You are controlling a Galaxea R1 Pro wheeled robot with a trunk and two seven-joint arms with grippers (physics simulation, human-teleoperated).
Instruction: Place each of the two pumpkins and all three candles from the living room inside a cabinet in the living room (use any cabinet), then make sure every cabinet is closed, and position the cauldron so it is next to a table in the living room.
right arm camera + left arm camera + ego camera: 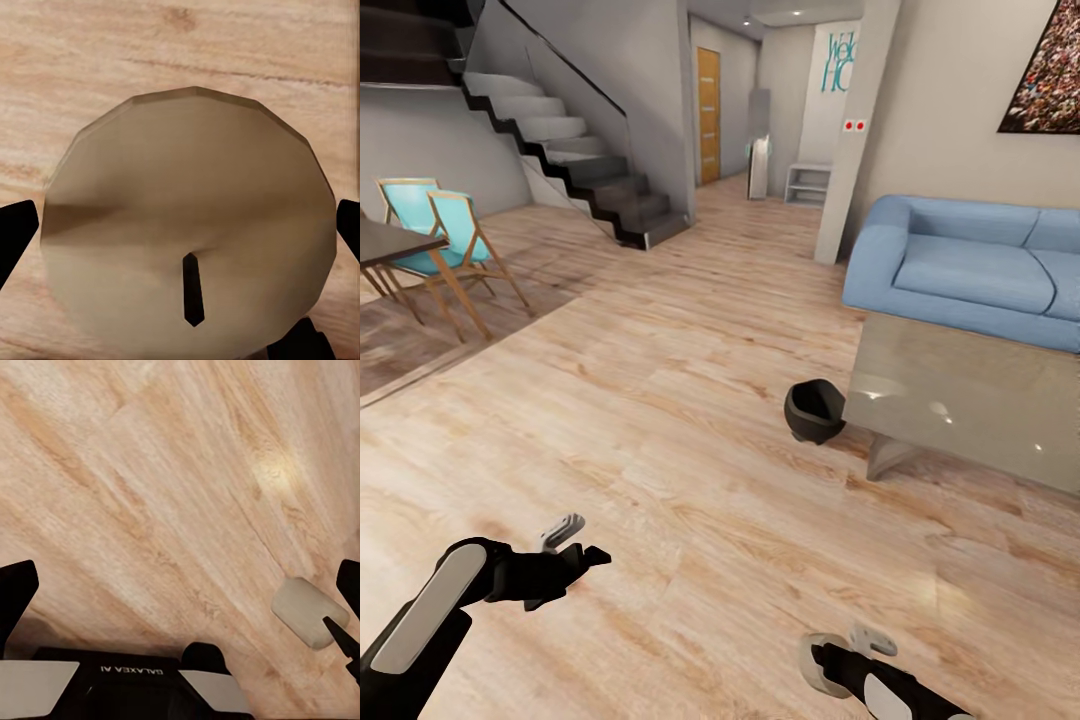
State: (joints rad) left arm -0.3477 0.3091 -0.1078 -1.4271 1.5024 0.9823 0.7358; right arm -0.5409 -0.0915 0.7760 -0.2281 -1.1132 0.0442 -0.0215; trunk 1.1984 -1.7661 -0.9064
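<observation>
Black cauldron [815, 411] touching desk [970, 395] corner, ahead of both hands | right hand [847, 650] nearer, pinching candle [187, 255] | left hand [568, 548] spread, empty over floor [690, 420]

wood floor [660, 400], cauldron [815, 411], table [970, 400]

Table [980, 400] cut by right frame edge; candle [187, 240] hides right gripper [840, 650] fingertips; sofa [970, 265] cropped.
</observation>
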